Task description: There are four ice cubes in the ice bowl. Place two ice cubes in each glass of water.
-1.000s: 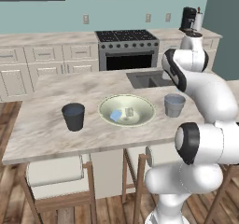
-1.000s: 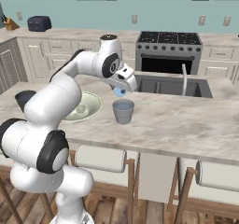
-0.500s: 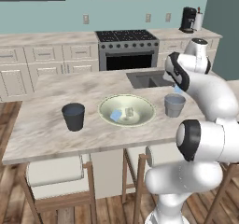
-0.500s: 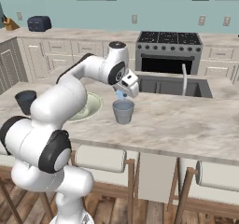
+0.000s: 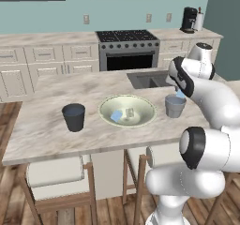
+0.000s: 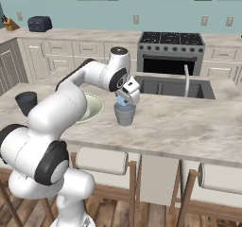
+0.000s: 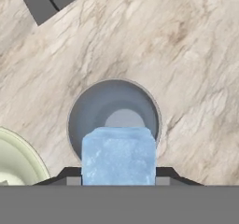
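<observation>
You are looking at the gripper [image 7: 118,178] gripping an ice cube [image 7: 118,156] between its two fingertips, jaws drawn in on the cube's sides. In the hand view the cube is sitting right over the mouth of the lighter grey glass [image 7: 114,120], which is standing directly below the gripper on the marble counter [image 7: 186,69].

From the right base view, the gripper [image 6: 124,100] is hanging just above that glass [image 6: 125,114], cube [image 6: 122,100] at its tip, apart from the rim. The left base view is showing the same: cube [image 5: 180,93] above glass [image 5: 175,106].

To the gripper's left, just beside the glass, the ice bowl [image 5: 141,118] is lying with two more cubes, one blue [image 5: 116,116] and one paler [image 5: 130,112]. Farther that way, well apart, the dark charcoal glass [image 5: 74,117] is standing upright. Beyond the gripper, the sink [image 6: 176,87] is sitting set into the counter.
</observation>
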